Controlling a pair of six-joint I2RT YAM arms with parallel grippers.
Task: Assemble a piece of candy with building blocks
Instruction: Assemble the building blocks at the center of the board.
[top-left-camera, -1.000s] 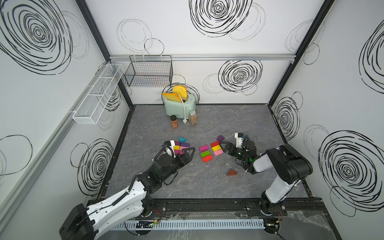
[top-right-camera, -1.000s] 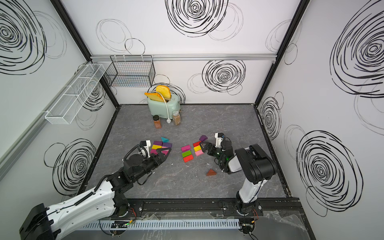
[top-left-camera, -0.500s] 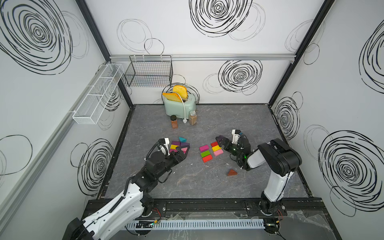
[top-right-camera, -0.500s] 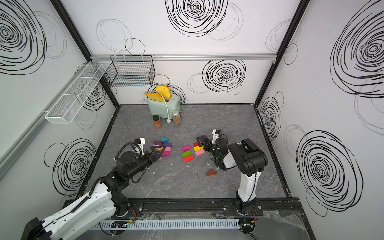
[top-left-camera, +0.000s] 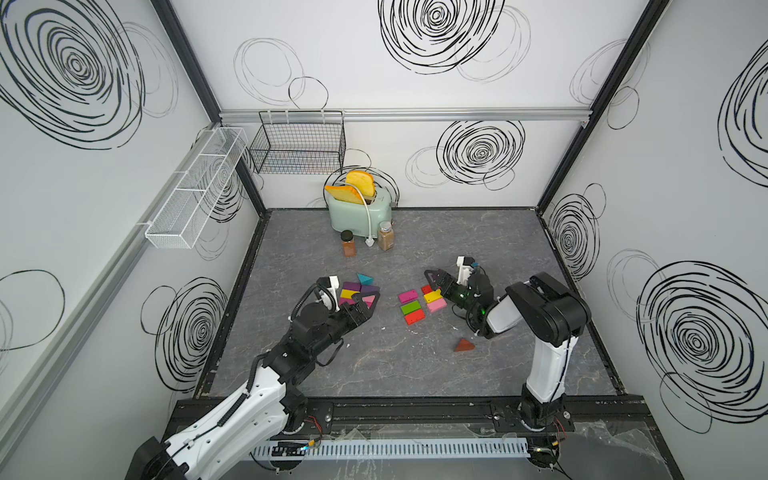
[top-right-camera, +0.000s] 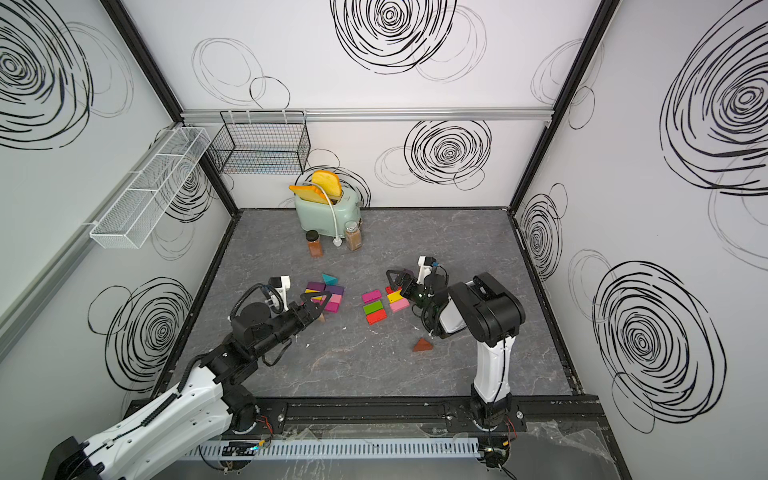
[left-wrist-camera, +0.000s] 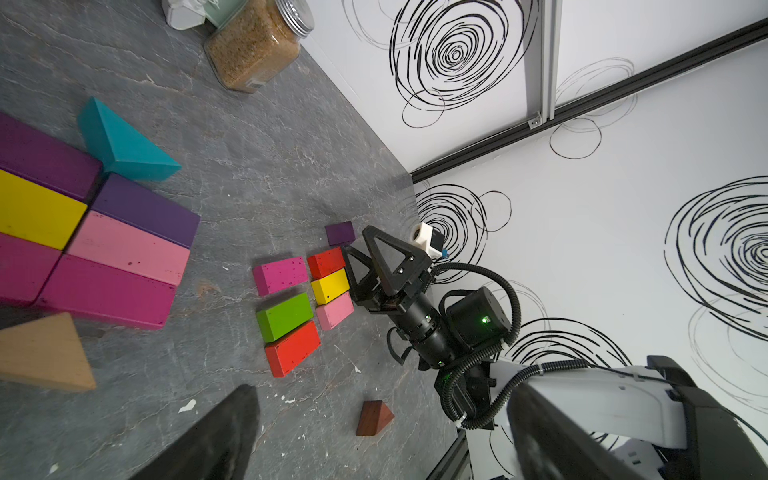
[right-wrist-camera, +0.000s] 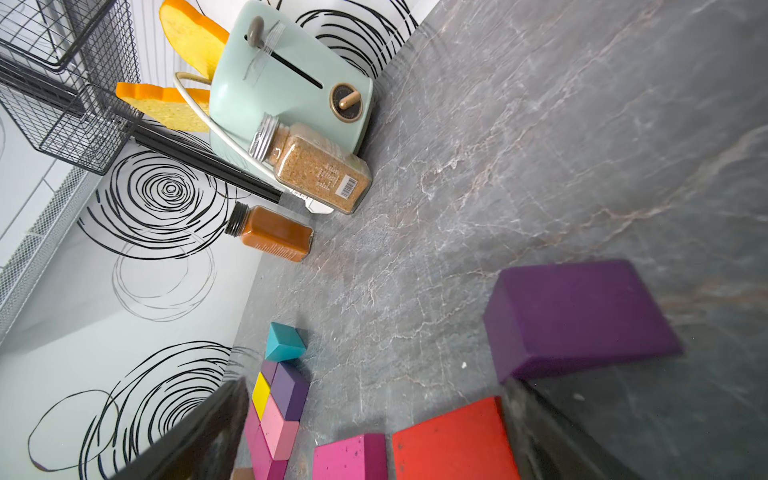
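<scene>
The building blocks lie in two groups on the grey floor. The left group (top-left-camera: 354, 292) has purple, yellow, pink and magenta bricks, a teal triangle (left-wrist-camera: 120, 145) and a tan triangle (left-wrist-camera: 41, 353). The right group holds magenta (top-left-camera: 408, 296), green (top-left-camera: 411, 308), red (top-left-camera: 414, 318), yellow (top-left-camera: 433, 296) and pink (top-left-camera: 436, 305) bricks. A brown triangle (top-left-camera: 464, 345) lies apart. My left gripper (top-left-camera: 365, 303) hangs open over the left group's near edge. My right gripper (top-left-camera: 434, 278) is open and low, over the far red brick (right-wrist-camera: 453, 440) and beside a purple block (right-wrist-camera: 573, 316).
A mint toaster (top-left-camera: 359, 212) with toast stands at the back wall, with two spice jars (top-left-camera: 348, 243) (top-left-camera: 385, 236) in front of it. A black wire basket (top-left-camera: 299, 143) and a white mesh shelf (top-left-camera: 191, 195) hang on the walls.
My right gripper has slid left, from beside the right group to over its far red brick. My left wrist has drawn back slightly. Both stay open.
</scene>
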